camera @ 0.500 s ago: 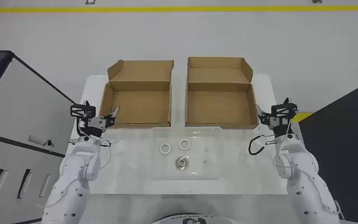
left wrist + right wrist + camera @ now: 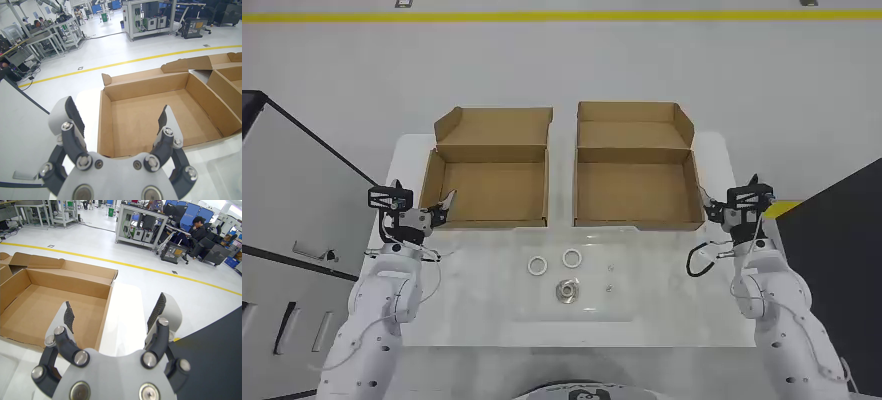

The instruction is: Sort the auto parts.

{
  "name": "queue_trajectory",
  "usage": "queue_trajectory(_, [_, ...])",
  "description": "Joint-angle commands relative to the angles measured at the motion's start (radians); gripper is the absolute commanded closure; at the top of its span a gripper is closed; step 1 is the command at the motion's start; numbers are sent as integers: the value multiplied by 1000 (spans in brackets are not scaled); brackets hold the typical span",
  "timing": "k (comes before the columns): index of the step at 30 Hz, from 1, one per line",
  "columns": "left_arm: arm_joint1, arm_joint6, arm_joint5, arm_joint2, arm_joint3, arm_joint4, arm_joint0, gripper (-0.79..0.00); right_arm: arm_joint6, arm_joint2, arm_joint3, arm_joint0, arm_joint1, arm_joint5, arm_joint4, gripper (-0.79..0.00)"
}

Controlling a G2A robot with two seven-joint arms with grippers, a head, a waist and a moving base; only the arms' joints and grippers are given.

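Observation:
Two white rings [image 2: 538, 266] [image 2: 571, 258] lie on the white table [image 2: 662, 300] in front of two cardboard boxes. A metal flanged part [image 2: 565, 291] sits just nearer, with two tiny metal pieces [image 2: 611, 268] [image 2: 609, 288] to its right. The left box [image 2: 487, 190] and the right box [image 2: 635, 190] are open with nothing in them. My left gripper [image 2: 441, 207] [image 2: 118, 108] hangs open at the left box's near-left corner. By the right box's near-right corner, my right gripper [image 2: 708, 208] [image 2: 115, 306] is open too.
Both box lids stand folded back at the far side. A dark panel [image 2: 837, 225] borders the table on the right and a grey panel [image 2: 282, 200] on the left. A black cable [image 2: 699, 262] loops near the right arm.

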Motion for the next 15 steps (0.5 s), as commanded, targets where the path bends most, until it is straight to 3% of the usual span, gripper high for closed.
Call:
queue_trajectory(1, [0,0,0,0,0,0,0,-785,-4,6,-8,4,1,-31,7,-785])
queue_trajectory(9, [0,0,0,0,0,0,0,-785,49,65,-69,48,18,-307,70,-785])
queue_trajectory(15, [0,0,0,0,0,0,0,-785,192,78,-130,104,37,-569,109,-785])
